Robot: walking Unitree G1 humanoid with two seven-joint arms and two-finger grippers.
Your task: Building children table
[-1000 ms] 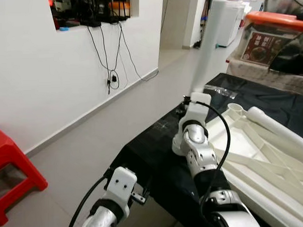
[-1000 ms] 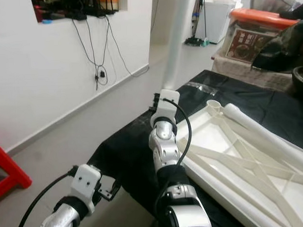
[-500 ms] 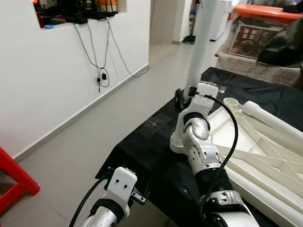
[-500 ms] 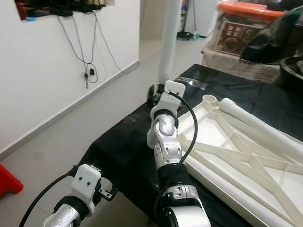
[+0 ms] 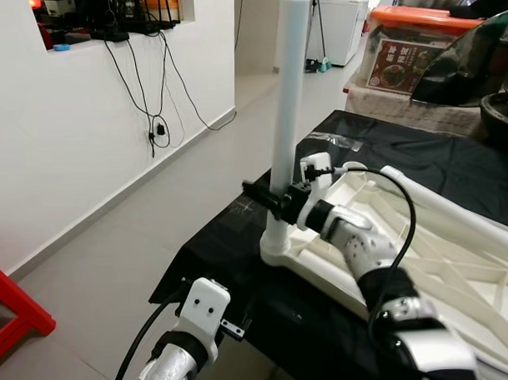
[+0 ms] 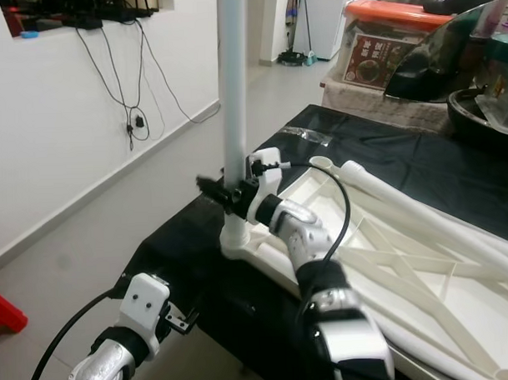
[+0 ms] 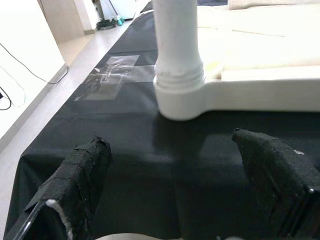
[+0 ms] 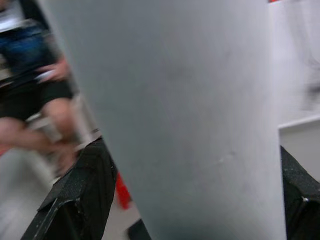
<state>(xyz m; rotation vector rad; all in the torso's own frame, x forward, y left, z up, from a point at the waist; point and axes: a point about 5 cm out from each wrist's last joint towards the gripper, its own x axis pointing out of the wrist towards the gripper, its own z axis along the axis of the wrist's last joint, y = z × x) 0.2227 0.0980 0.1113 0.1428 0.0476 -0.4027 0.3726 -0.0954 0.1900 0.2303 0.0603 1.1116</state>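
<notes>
A white children's table top (image 5: 444, 262) lies upside down on a black-covered table. A white tubular leg (image 5: 286, 114) stands upright in its near-left corner socket (image 7: 180, 95). My right gripper (image 5: 275, 202) is shut on the leg just above the socket, one black finger on each side; the leg (image 8: 175, 125) is close up in the right wrist view. My left gripper (image 7: 175, 190) is open, low at the table's near edge and pointing at the socket, touching nothing. A second white leg (image 5: 455, 204) lies along the table top.
The black cloth (image 5: 231, 241) hangs over the near edge. Bare floor (image 5: 130, 219) runs along a white wall with hanging cables (image 5: 156, 127). A red stool (image 5: 12, 311) is at lower left. Boxes (image 5: 399, 56) stand behind the table. A seated person (image 8: 35, 75) is in the right wrist view.
My right forearm has swung round sideways, and the leg it holds has gone from tilted to upright in the corner socket. The head view has shifted. The left arm stays put.
</notes>
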